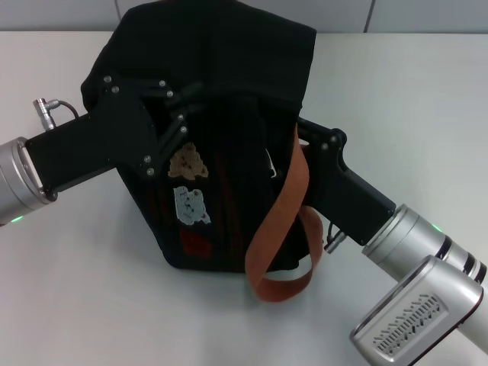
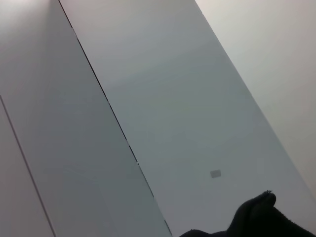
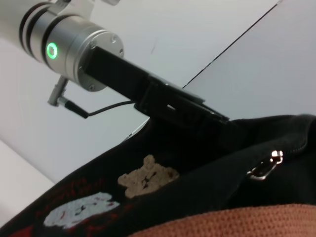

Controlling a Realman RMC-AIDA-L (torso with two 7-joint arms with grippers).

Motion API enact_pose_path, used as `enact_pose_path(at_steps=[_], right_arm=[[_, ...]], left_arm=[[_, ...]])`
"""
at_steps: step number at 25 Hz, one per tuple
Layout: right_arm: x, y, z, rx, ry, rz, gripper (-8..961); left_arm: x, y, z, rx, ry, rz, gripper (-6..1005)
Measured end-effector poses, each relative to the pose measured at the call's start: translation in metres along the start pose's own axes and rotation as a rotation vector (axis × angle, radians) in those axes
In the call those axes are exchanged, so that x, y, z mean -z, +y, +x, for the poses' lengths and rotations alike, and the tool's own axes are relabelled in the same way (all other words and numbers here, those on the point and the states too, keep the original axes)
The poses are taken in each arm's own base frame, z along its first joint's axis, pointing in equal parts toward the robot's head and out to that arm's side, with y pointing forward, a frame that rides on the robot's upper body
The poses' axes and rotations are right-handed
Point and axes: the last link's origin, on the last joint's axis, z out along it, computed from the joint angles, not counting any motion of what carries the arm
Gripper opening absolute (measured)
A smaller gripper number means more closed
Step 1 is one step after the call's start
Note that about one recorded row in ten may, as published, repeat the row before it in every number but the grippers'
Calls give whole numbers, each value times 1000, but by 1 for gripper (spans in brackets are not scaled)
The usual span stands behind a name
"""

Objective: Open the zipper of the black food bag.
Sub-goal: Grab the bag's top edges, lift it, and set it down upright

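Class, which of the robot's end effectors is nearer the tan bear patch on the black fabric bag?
Left. The left end effector presses the bag just above the tan bear patch; the right end effector sits at the bag's opposite side, beyond the rust-brown strap.

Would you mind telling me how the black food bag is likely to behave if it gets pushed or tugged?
Probably floppy: the bag has slumped and creased fabric between the left gripper and right gripper. It likely shifts or deforms rather than holding firm. Its loose strap droops freely and may snag.
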Motion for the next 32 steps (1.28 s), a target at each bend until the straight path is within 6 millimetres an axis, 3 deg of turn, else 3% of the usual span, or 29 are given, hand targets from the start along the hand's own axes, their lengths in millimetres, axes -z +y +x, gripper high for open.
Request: enact_pose_path(at_steps=[12, 16, 23, 28, 32], right_arm=[[-4, -4, -1, -32, 6, 34, 314], [-4, -6, 2, -66, 14, 37, 174], [-3, -7, 4, -77, 18, 36, 162], [-2, -7, 6, -72, 26, 34, 1], [0, -6, 10, -67, 48, 23, -1]], left_arm=[[-2, 3, -1, 2, 4, -9, 81], [-2, 3, -1, 1, 4, -9, 82], [-2, 3, -1, 1, 5, -9, 83], [-2, 2, 0, -1, 8, -4, 83], [1, 1, 1, -4, 10, 10, 84]])
